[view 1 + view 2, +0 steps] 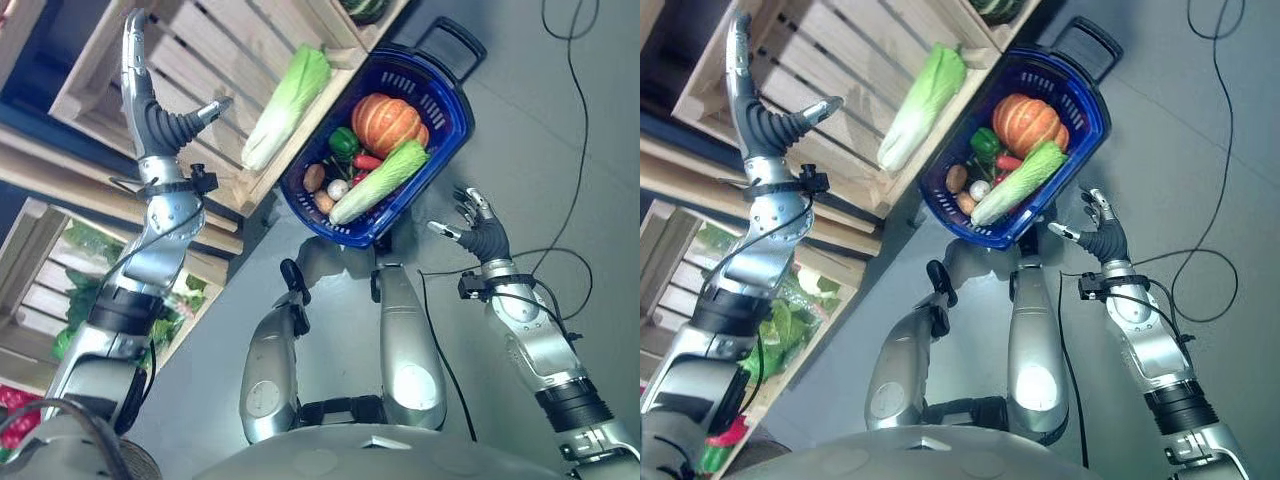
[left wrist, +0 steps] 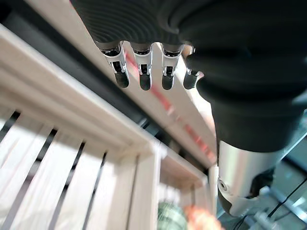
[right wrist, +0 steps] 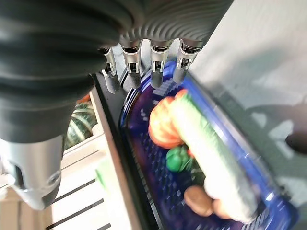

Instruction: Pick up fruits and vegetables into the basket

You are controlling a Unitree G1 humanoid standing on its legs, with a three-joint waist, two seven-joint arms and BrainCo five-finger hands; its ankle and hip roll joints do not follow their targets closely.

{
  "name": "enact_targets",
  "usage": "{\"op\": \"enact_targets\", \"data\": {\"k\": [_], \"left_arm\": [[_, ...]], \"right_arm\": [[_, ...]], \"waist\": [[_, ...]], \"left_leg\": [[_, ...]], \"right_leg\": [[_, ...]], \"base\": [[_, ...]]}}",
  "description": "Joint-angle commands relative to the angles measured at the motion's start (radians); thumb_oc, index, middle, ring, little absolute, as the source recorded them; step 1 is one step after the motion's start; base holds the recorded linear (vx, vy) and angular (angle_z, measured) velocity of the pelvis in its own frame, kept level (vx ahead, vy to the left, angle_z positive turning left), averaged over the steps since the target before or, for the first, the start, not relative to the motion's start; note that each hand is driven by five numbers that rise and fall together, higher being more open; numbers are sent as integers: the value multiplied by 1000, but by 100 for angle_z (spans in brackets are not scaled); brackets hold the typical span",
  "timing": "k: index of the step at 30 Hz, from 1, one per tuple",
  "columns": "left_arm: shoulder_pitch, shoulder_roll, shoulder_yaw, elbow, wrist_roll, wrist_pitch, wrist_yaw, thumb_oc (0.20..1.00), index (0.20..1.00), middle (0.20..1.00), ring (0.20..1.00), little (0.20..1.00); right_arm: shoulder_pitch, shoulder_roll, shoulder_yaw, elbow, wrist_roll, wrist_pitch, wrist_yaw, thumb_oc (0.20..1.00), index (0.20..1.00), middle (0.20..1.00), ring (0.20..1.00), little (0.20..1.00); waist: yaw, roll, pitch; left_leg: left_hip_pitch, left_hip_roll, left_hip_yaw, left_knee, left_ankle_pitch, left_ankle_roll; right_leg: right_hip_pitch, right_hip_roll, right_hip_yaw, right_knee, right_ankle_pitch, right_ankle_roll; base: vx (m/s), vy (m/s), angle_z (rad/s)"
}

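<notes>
With both the left hand [image 1: 160, 120] and right hand [image 1: 478, 232] held open and empty, the cabbage [image 1: 287, 105] left in the wooden crate [image 1: 200, 55] beside the filled basket [image 1: 448, 118] must, by judgement, be reached next.

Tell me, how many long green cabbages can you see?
2. One cabbage lies on the wooden shelf beside the blue basket. The other cabbage lies inside the basket, next to the orange pumpkin. More might be hidden elsewhere.

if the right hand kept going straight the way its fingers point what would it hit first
Most likely the blue basket: the right hand is open, fingers aimed at its near rim. Depth is unclear, so it might pass just beside it.
</notes>
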Motion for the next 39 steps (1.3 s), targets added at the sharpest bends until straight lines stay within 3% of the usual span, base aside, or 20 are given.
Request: {"op": "enact_targets", "data": {"k": [1, 6, 7, 10, 15, 25, 39], "left_arm": [[-42, 41, -15, 68, -37, 25, 44, 1000, 1000, 1000, 1000, 1000], [-132, 4, -60, 274, -96, 29, 32, 1000, 1000, 1000, 1000, 1000], [-141, -1, -71, 299, -103, 35, 34, 1000, 1000, 1000, 1000, 1000], [-194, -14, -100, 421, -129, 43, 44, 1000, 1000, 1000, 1000, 1000], [-249, -35, -101, 585, -198, 87, 22, 1000, 1000, 1000, 1000, 1000], [-285, -9, -79, 740, -250, 174, 35, 1000, 1000, 1000, 1000, 1000], [-300, 46, -38, 864, -292, 235, 26, 1000, 1000, 1000, 1000, 1000]], "right_arm": [[33, -28, -7, -97, -55, -16, -4, 1000, 1000, 1000, 1000, 1000], [3, -42, 16, -91, -66, 4, -16, 1000, 1000, 1000, 1000, 1000], [2, -43, 22, -90, -66, 6, -19, 1000, 1000, 1000, 1000, 1000], [-25, -46, 37, -85, -71, 19, -35, 1000, 1000, 1000, 1000, 1000], [-55, -47, 47, -84, -75, 40, -48, 1000, 1000, 1000, 1000, 1000], [-95, -56, 48, -78, -59, 64, -75, 1000, 1000, 1000, 1000, 1000], [-131, -63, 70, -64, -24, 72, -107, 1000, 1000, 1000, 1000, 1000]], "waist": [[-46, -24, -45], [-74, -38, -45], [-79, -40, -45], [-92, -47, -45], [-111, -53, -45], [-119, -65, -45], [-102, -70, -45]], "left_leg": [[-103, 9, 8, 45, 13, 34], [-151, 17, 34, 78, 0, 37], [-142, 13, 25, 88, -29, 29], [-184, 15, 38, 116, -39, 28], [-236, 19, 58, 150, -54, 27], [-308, 29, 75, 186, -65, 18], [-386, 32, 70, 219, -76, 14]], "right_leg": [[-21, 25, -26, 126, -160, 34], [-76, 39, -10, 141, -156, 27], [-67, 39, -2, 153, -186, 34], [-111, 43, 6, 168, -187, 30], [-167, 49, 15, 179, -181, 27], [-236, 47, 14, 183, -172, 23], [-309, 38, -5, 200, -170, 18]], "base": [[16, 68, -22], [22, 37, -15], [74, 49, -7], [12, 49, -12], [-2, 45, -10], [-4, 19, -2], [3, 8, 0]]}}
